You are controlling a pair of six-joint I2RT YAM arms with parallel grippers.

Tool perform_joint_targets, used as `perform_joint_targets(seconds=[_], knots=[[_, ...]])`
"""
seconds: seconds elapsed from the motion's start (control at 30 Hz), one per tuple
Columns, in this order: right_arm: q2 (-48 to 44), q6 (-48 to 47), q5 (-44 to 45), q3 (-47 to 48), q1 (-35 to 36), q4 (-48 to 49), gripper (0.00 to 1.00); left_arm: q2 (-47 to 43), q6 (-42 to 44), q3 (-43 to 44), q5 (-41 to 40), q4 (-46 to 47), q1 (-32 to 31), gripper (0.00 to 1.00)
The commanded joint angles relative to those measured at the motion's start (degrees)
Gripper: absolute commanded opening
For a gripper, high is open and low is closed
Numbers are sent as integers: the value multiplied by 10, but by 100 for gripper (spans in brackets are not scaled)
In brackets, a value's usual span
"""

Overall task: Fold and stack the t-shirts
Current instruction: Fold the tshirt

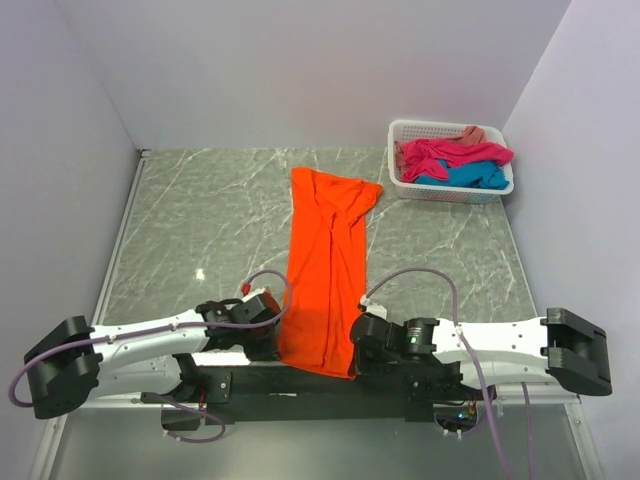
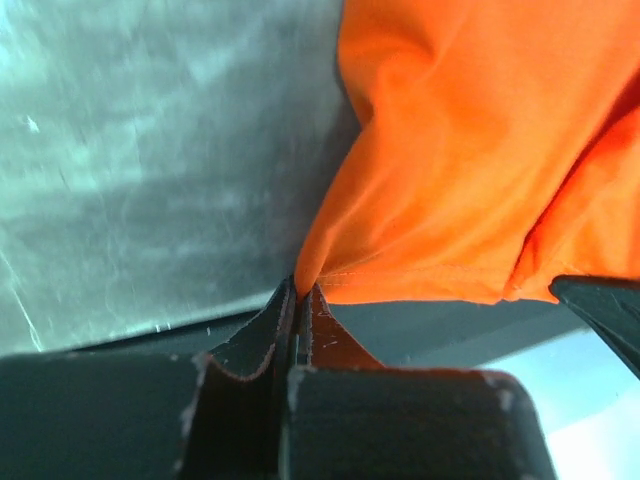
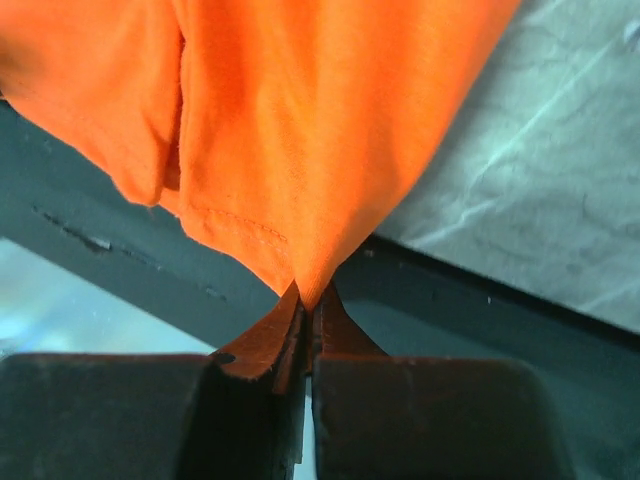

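Four tees are here: one orange tee, one magenta tee, one turquoise tee, one salmon tee. There is one basket, one table, and two arms: the left arm and the right arm.

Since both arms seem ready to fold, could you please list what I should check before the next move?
1. Left jaws shut on orange t-shirt near corner: ok.
2. Right jaws shut on its other near corner: ok.
3. All cloth layers pinched: cannot tell.
4. Shirt's far end flat on table: not ok, rumpled.
5. Basket clear of the shirt: ok.
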Motion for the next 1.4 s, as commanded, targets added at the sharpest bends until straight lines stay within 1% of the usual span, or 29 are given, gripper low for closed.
perform_joint_targets(seconds=[0.0, 0.1, 0.13, 0.2, 0.23, 0.27, 0.33, 0.37, 0.4, 0.43, 0.47, 0.5, 0.6, 0.63, 0.7, 0.73, 0.8, 0.83, 0.9, 0.97, 1.03, 1.2, 1.3, 1.37], knots=[[-29, 22, 13, 2, 12, -33, 0, -27, 1, 6, 25, -8, -3, 1], [-42, 6, 66, 43, -1, -93, 0, -25, 30, 42, 12, -15, 1, 1], [-44, -5, 107, 66, -12, -107, 0, -17, 46, 62, 9, -16, 5, 1], [-43, -28, 136, 82, -26, -130, 0, -7, 68, 78, 12, -11, 35, 1], [-42, -38, 150, 95, -38, -129, 0, 6, 89, 96, 12, -13, 49, 1], [-37, -50, 153, 100, -58, -118, 0, 13, 100, 105, 11, -13, 76, 1], [-32, -91, 162, 120, -77, -102, 0, 26, 120, 133, -9, -16, 96, 1], [-23, -104, 178, 130, -100, -95, 0, 31, 126, 142, -11, -14, 113, 1], [-19, -128, 188, 139, -111, -90, 0, 34, 134, 150, -11, -4, 121, 1], [-7, -142, 194, 155, -125, -81, 0, 43, 142, 167, -31, 11, 130, 1], [-1, -155, 201, 163, -155, -73, 0, 50, 148, 178, -33, 23, 149, 1], [4, -178, 204, 170, -167, -63, 0, 59, 156, 188, -32, 34, 158, 1], [31, -215, 223, 205, -211, -24, 0, 103, 170, 254, -58, 57, 183, 1], [48, -224, 223, 213, -219, -11, 0, 129, 176, 268, -72, 59, 189, 1], [65, -246, 227, 230, -247, -1, 0, 157, 192, 300, -75, 68, 204, 1], [80, -252, 226, 243, -255, 11, 0, 183, 198, 329, -91, 67, 207, 1], [95, -273, 210, 257, -280, 26, 0, 210, 213, 368, -96, 66, 220, 1], [110, -278, 204, 263, -290, 35, 0, 237, 214, 381, -100, 61, 225, 1], [125, -298, 196, 278, -304, 41, 0, 264, 226, 414, -86, 59, 241, 1], [143, -312, 183, 283, -320, 58, 0, 299, 236, 431, -80, 57, 249, 1], [160, -327, 163, 288, -343, 80, 0, 328, 231, 454, -92, 50, 253, 1], [204, -355, 131, 310, -378, 116, 0, 373, 224, 493, -105, 48, 273, 1], [240, -359, 108, 331, -397, 121, 0, 394, 230, 513, -99, 54, 285, 1], [262, -363, 103, 342, -403, 124, 0, 413, 243, 521, -80, 64, 291, 1]])
